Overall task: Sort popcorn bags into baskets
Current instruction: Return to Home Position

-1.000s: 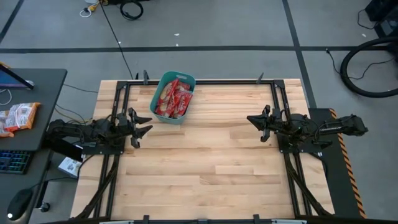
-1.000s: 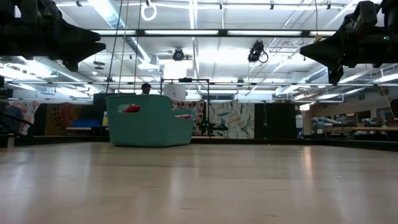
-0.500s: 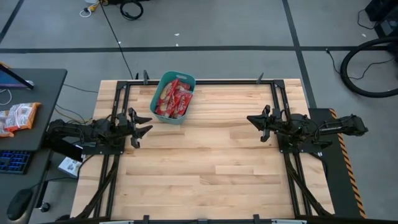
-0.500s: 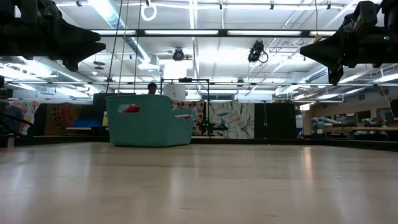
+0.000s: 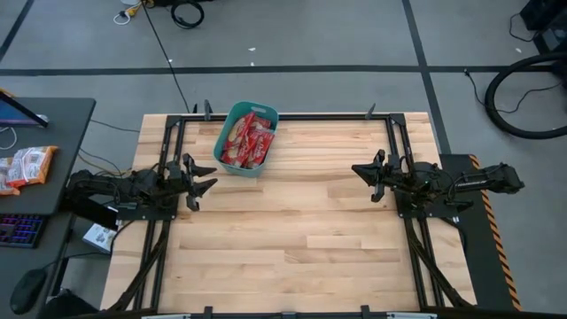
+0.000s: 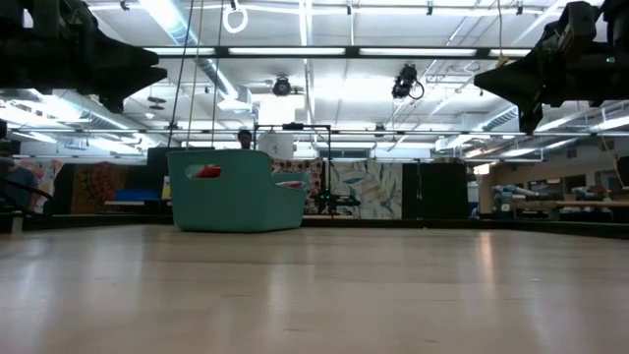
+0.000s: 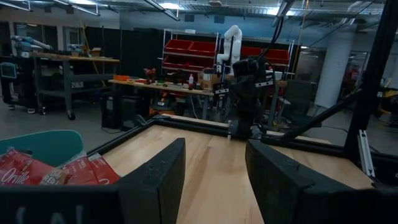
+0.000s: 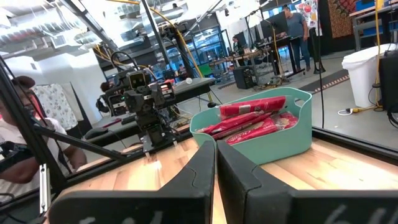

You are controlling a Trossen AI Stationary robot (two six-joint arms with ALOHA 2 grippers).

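**Wooden table (image 5: 292, 221), one filled teal bin (image 5: 241, 170)**

Popcorn bags (image 5: 249, 140) are lying heaped in it near the far edge, overlapping so their count is unclear. Left gripper (image 5: 205, 184) is hovering near the bin, fingers spread, empty; right gripper (image 5: 359, 170) is waiting well apart, fingers pressed together.

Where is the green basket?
In the high view, the basket sits by the table's far edge, left of centre, nearest the left tool.
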